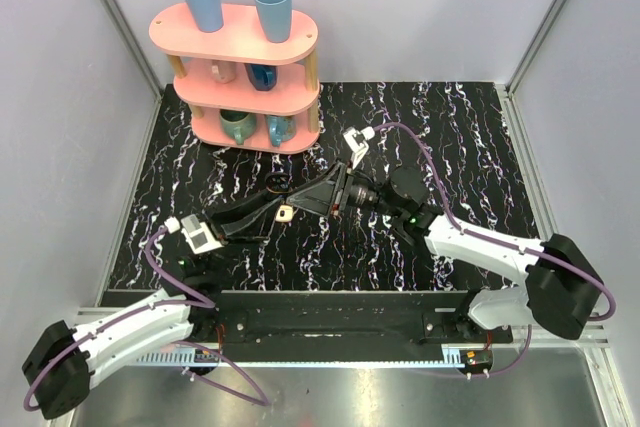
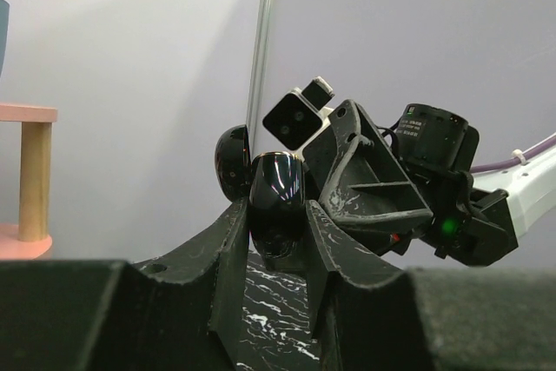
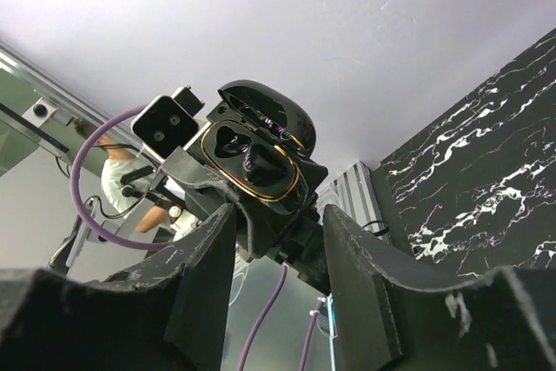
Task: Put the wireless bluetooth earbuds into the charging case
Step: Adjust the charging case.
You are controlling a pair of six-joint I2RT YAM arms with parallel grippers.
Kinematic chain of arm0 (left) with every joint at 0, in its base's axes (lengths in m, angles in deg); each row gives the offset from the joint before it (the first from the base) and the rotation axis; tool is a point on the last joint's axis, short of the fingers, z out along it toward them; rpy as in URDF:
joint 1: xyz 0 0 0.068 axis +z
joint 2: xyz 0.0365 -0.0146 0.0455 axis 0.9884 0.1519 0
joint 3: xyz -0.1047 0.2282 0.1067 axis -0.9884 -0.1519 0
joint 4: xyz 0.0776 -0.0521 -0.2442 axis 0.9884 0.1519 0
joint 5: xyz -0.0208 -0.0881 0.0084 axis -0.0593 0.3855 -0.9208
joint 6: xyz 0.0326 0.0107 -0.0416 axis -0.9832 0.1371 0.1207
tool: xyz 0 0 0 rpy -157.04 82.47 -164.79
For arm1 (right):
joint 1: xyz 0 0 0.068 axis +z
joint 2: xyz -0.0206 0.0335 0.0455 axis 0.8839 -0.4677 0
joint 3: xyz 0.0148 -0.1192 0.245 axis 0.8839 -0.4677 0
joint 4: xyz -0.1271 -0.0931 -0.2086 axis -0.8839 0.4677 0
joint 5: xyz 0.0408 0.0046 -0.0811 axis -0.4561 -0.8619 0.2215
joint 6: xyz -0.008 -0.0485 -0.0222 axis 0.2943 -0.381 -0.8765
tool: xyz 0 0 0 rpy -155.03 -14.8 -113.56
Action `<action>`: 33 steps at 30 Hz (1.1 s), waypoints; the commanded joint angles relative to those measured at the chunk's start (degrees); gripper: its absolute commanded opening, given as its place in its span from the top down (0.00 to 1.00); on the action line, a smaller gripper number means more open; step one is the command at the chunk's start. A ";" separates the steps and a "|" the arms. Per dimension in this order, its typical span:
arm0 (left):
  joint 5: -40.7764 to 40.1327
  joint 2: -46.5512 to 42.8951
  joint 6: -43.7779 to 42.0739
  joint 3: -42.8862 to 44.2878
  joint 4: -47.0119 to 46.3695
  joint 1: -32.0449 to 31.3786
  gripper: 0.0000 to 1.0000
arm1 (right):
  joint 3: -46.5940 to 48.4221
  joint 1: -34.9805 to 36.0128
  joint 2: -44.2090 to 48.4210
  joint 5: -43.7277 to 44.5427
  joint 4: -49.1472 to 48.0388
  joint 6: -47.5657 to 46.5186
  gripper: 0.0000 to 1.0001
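Left fingers (image 2: 221, 258) pinch open charging case (image 2: 276, 193) aloft; right fingers (image 3: 204, 267) spread, flanking its base.

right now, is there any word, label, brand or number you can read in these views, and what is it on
No text can be read in any view.
Small white print on the black round motor housing: too small to read.
Charging case: no marking visible.
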 commanded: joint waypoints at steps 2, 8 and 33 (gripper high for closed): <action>1.09 1.47 2.57 0.70 -7.86 0.24 1.00 | 2.47 0.28 -1.48 -1.81 -7.28 -0.15 0.51; 1.62 2.52 3.80 0.62 -8.65 0.24 1.00 | 2.47 0.28 -1.57 -1.55 -8.87 -0.59 0.55; 0.83 2.96 4.86 -0.26 -9.88 0.24 1.00 | 4.05 0.28 -2.71 1.10 -8.60 -2.35 0.57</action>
